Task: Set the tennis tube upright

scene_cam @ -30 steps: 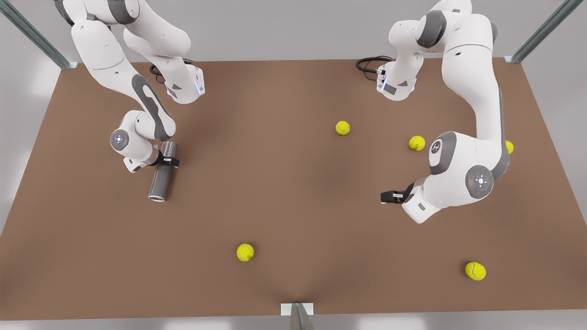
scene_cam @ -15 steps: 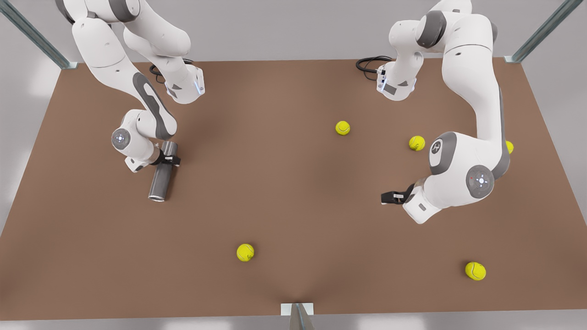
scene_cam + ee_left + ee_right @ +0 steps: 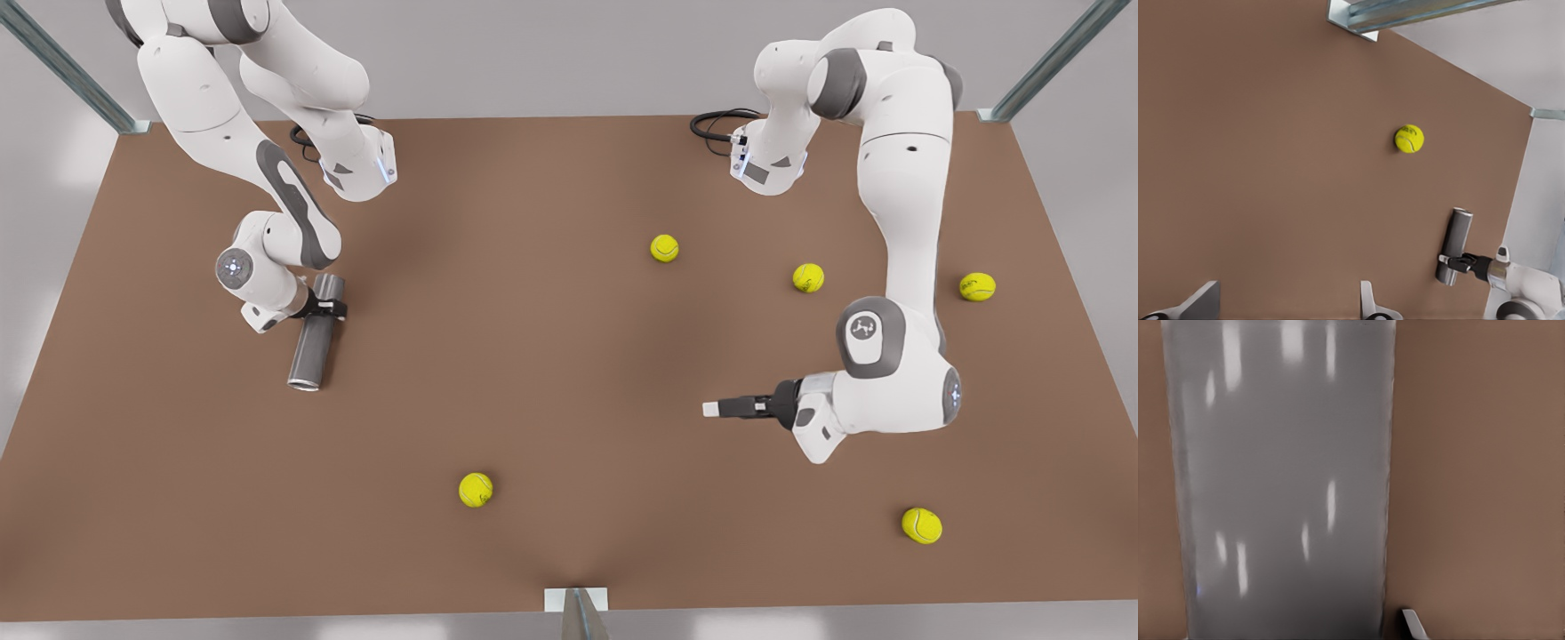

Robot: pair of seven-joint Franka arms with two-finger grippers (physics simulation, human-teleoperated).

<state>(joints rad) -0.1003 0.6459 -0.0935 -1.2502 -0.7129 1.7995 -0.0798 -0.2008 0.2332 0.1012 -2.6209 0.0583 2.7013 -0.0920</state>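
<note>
The tennis tube (image 3: pixel 313 342) is a dark grey cylinder lying flat on the brown table (image 3: pixel 551 356) at the front view's left, its silvery rim toward the near edge. My right gripper (image 3: pixel 327 308) straddles its upper part, one finger on each side. In the right wrist view the tennis tube (image 3: pixel 1281 487) looms close, and one fingertip (image 3: pixel 1411 623) stands beside its wall with a thin gap. My left gripper (image 3: pixel 711 409) hovers high above the table at the front view's right, far from the tube, fingers (image 3: pixel 1368 303) spread apart and holding nothing. The left wrist view catches the tennis tube (image 3: pixel 1457 243) in the distance.
Several yellow tennis balls lie scattered: one mid-table (image 3: pixel 664 248), one near the front (image 3: pixel 476 490), others at the front view's right (image 3: pixel 808 277) (image 3: pixel 977 286) (image 3: pixel 921 525). A metal bracket (image 3: pixel 576 601) sits at the near edge. Black cables (image 3: pixel 716 124) coil at the back.
The left arm has swung its wrist round and reached toward the table's middle, uncovering a ball at the far right. The right gripper shifted slightly along the tube, which lies as before.
</note>
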